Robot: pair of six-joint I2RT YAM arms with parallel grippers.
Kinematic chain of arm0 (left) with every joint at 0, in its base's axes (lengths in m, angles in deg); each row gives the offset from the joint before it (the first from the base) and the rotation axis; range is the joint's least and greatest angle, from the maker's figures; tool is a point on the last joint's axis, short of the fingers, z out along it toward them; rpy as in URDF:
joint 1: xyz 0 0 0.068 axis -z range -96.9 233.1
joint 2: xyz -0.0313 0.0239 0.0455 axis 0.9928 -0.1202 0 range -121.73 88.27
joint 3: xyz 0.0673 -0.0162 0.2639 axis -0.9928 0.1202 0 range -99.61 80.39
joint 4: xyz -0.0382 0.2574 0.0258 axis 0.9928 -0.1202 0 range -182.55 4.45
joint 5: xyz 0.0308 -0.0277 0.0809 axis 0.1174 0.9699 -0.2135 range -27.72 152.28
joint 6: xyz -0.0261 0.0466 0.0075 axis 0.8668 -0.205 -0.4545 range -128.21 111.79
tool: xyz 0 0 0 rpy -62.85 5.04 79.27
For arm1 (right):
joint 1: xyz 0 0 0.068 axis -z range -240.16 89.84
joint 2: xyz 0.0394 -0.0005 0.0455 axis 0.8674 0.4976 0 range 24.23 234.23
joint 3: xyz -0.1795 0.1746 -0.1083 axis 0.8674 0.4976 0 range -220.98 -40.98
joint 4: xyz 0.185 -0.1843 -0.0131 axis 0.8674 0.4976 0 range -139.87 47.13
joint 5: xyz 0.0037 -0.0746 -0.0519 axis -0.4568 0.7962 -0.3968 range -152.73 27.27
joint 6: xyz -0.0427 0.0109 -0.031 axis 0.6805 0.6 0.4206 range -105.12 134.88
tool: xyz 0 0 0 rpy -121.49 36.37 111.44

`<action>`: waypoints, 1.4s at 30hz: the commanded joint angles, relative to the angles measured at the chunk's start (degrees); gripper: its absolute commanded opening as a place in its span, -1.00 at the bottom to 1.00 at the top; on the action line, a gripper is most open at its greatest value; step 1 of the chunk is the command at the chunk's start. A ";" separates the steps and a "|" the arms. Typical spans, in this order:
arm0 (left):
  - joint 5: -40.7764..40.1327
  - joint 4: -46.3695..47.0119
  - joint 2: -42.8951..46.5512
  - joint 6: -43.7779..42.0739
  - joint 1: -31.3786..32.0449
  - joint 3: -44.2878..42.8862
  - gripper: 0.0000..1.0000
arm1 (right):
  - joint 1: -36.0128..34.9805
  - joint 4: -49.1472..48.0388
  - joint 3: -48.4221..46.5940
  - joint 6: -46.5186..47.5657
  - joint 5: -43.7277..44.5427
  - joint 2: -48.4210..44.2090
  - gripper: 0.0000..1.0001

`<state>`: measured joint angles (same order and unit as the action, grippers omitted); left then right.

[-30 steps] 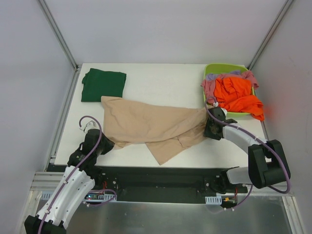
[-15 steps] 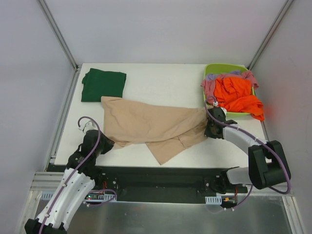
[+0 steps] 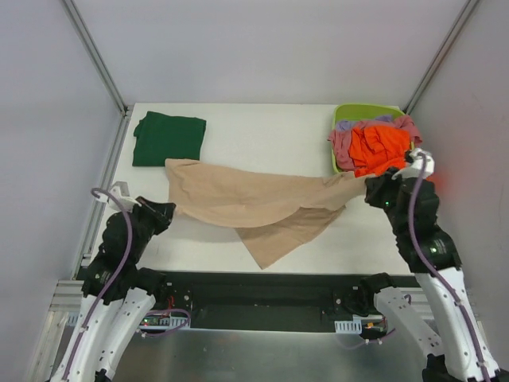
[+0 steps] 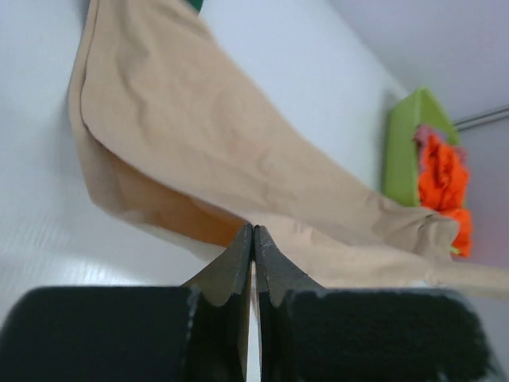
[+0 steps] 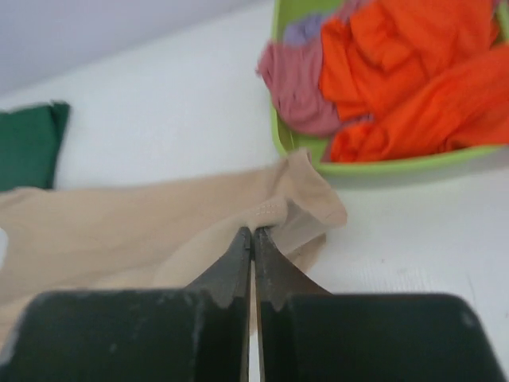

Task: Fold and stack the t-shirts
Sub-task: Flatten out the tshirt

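White desk (image 3: pixel 262 131): beige-tan t-shirt (image 3: pixel 254 203) spans its middle, stretched between left gripper (image 3: pixel 161 213) near the left edge and right gripper (image 3: pixel 372 189) near the right edge, both clamped on its cloth.

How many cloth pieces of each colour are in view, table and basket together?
Beige-tan cloth t-shirt: 1
Dark green folded t-shirt: 1
Bright orange bunched cloth: 1
Pink bunched cloth: 1
Lilac bunched cloth: 1
Total: 5, bunched pieces counted by colour.
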<state>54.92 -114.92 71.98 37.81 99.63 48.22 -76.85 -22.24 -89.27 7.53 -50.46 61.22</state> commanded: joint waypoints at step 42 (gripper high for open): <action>-21.58 28.03 -52.42 -39.17 -3.34 -42.40 -1.00 | 0.25 -10.91 -52.02 17.29 0.03 44.12 -0.99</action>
<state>35.91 -96.56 22.23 1.81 99.17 -3.34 -76.85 -21.93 -151.22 23.59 -51.37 102.38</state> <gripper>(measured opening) 0.003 0.009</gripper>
